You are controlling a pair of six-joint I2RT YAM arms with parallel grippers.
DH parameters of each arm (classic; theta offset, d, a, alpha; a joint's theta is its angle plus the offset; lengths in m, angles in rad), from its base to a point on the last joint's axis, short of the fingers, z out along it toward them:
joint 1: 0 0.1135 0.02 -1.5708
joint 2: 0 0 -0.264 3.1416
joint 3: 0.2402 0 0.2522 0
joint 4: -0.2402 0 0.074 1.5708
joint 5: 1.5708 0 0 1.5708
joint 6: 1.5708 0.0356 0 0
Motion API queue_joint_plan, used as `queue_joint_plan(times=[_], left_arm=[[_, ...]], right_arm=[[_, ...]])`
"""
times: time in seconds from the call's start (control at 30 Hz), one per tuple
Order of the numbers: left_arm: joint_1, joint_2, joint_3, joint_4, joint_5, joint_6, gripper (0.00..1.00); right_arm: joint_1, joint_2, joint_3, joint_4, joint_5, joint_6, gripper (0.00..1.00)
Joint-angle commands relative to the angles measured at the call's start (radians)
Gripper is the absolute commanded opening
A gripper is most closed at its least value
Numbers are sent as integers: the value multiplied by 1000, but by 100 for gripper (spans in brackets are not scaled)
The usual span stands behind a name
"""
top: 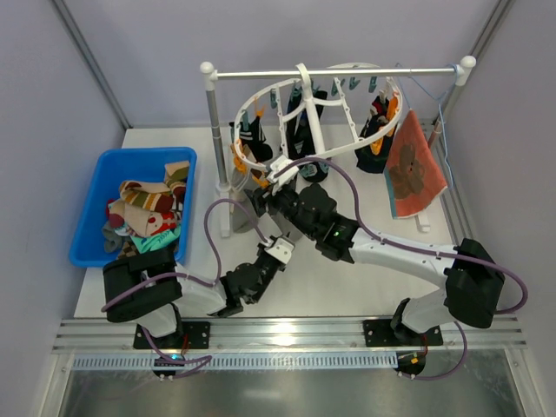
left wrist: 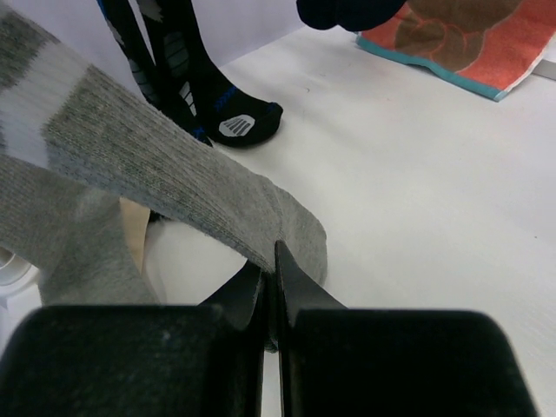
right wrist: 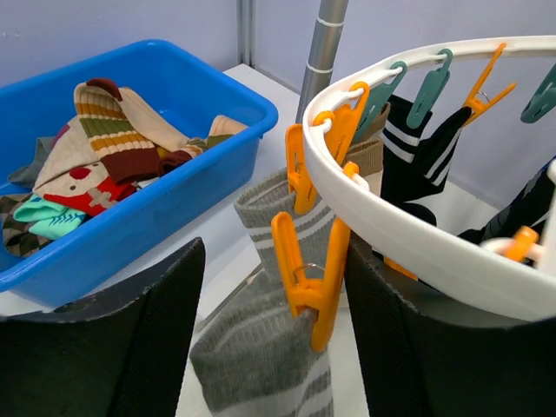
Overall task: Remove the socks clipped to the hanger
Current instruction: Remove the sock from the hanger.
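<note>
The white plastic oval hanger (right wrist: 417, 248) hangs from a white metal rail (top: 252, 74), with dark fabric socks (top: 373, 149) clipped along its far rim. On the hanger's near rim, an orange plastic clip (right wrist: 308, 287) grips a grey ribbed sock (right wrist: 261, 356). The right gripper (right wrist: 274, 261) stands at that rim, jaws apart, one finger on either side of the clip. Below the hanger, the left gripper (left wrist: 271, 261) is pressed together on the grey sock's toe. Left of the hanger, a blue plastic tub (top: 139, 155) holds patterned socks (top: 148, 208).
</note>
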Motion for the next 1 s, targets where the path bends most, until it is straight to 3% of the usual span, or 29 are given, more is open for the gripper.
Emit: queue_joint_plan(times=[0.0, 0.13, 0.17, 0.23, 0.57, 0.6, 0.63, 0.73, 0.83, 0.87, 0.97], left_arm=[[-21, 27, 34, 251, -9, 23, 0], [-27, 26, 34, 251, -9, 23, 0], [-27, 26, 34, 251, -9, 22, 0], [-27, 24, 33, 251, -12, 23, 0], [-25, 23, 31, 251, -29, 28, 0], [-25, 21, 30, 251, -34, 31, 0], [-27, 18, 28, 251, -40, 34, 0], [-25, 3, 21, 251, -67, 49, 0], [-25, -34, -4, 251, -91, 54, 0], [-25, -48, -12, 251, -94, 57, 0], [-24, -112, -47, 244, -109, 74, 0]], right_arm=[[10, 13, 61, 77, 46, -35, 65], [15, 21, 66, 83, 60, -42, 45], [15, 21, 67, 83, 63, -42, 29], [17, 21, 66, 92, 75, -40, 7], [15, 15, 49, 108, 72, -34, 4], [17, 10, 43, 112, 71, -33, 6], [15, 4, 38, 120, 69, -32, 26], [17, -16, 9, 125, 59, -26, 69], [17, -44, -14, 125, 48, -23, 80], [17, -53, -28, 123, 49, -23, 88], [18, -96, -77, 131, 57, -23, 91]])
